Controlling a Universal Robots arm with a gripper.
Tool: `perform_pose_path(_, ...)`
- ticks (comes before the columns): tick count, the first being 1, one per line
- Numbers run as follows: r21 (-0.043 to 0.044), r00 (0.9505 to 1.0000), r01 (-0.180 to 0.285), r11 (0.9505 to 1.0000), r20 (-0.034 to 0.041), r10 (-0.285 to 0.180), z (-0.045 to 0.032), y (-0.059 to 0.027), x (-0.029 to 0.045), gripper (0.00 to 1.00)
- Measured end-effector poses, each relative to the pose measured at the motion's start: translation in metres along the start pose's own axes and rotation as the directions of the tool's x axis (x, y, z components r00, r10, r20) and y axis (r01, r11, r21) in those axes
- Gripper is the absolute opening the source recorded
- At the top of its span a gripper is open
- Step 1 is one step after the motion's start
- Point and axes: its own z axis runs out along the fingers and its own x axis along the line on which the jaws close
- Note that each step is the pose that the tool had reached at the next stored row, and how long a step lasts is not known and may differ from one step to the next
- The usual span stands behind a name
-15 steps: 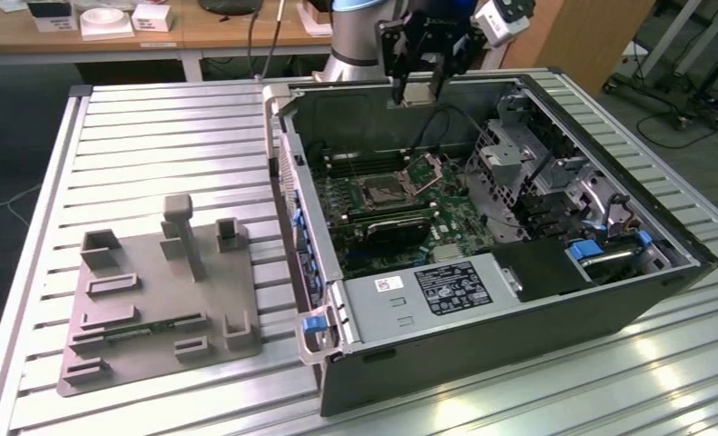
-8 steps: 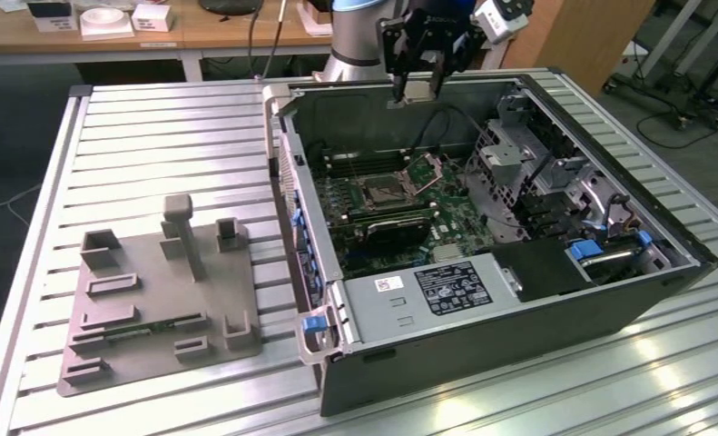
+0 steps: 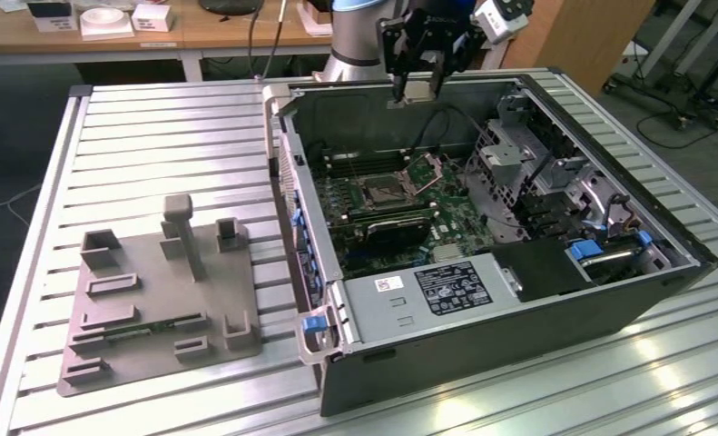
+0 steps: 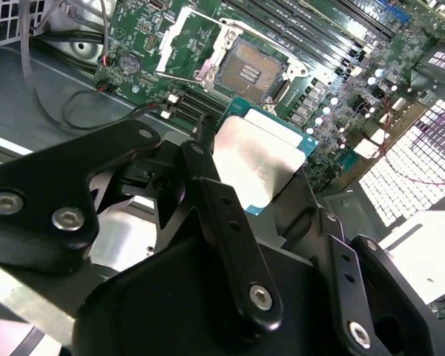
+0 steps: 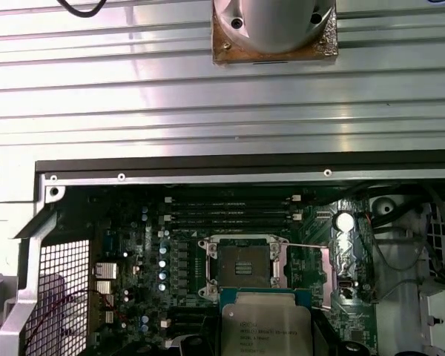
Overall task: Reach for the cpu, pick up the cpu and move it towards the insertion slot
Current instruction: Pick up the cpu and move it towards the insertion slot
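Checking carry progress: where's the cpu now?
The cpu is clamped in the hand, above the open case's far edge, short of the insertion slot.

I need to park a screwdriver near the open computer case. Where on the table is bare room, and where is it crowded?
Bare ribbed table lies beyond the grey tray, along the computer case wall. Another bare strip runs in front of the case. Inside is crowded: the gripper holds the cpu above the insertion slot.

A black claw (image 3: 422, 80) of jointed links pinned with silver screws shows upper centre in the exterior view, beneath a grey-and-blue arm (image 3: 359, 32).
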Motion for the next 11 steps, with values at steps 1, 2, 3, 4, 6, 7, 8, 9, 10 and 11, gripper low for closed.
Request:
perform_pose_path(1,0.0000,1.0000,0.000,1.0000,0.0000,0.000,0.0000,0.0000,0.0001,0.55)
perform_pose_path(2,0.0000,1.0000,0.000,1.0000,0.0000,0.000,0.0001,0.0000,0.0003,0.55)
perform_pose_path(3,-0.0003,1.0000,0.000,1.0000,0.0001,0.000,0.0004,0.0001,0.0007,0.55)
perform_pose_path(4,-0.0002,1.0000,0.000,1.0000,0.0001,0.000,0.0005,0.0004,0.0015,0.55)
perform_pose_path(6,-0.0001,1.0000,0.000,1.0000,0.0000,0.000,0.0009,0.0022,0.0059,0.55)
perform_pose_path(7,0.0000,1.0000,0.000,1.0000,0.0000,0.000,0.0013,0.0036,0.0079,0.55)
perform_pose_path(8,0.0000,1.0000,0.000,1.0000,0.0000,0.000,0.0017,0.0056,0.0091,0.55)
perform_pose_path(9,0.0000,1.0000,0.000,1.0000,0.0001,0.000,0.0023,0.0083,0.0097,0.55)
perform_pose_path(10,0.0001,1.0000,0.000,1.0000,-0.0001,0.000,0.0029,0.0119,0.0105,0.55)
perform_pose_path(11,-0.0002,1.0000,0.000,1.0000,0.0001,0.000,0.0035,0.0150,0.0113,0.55)
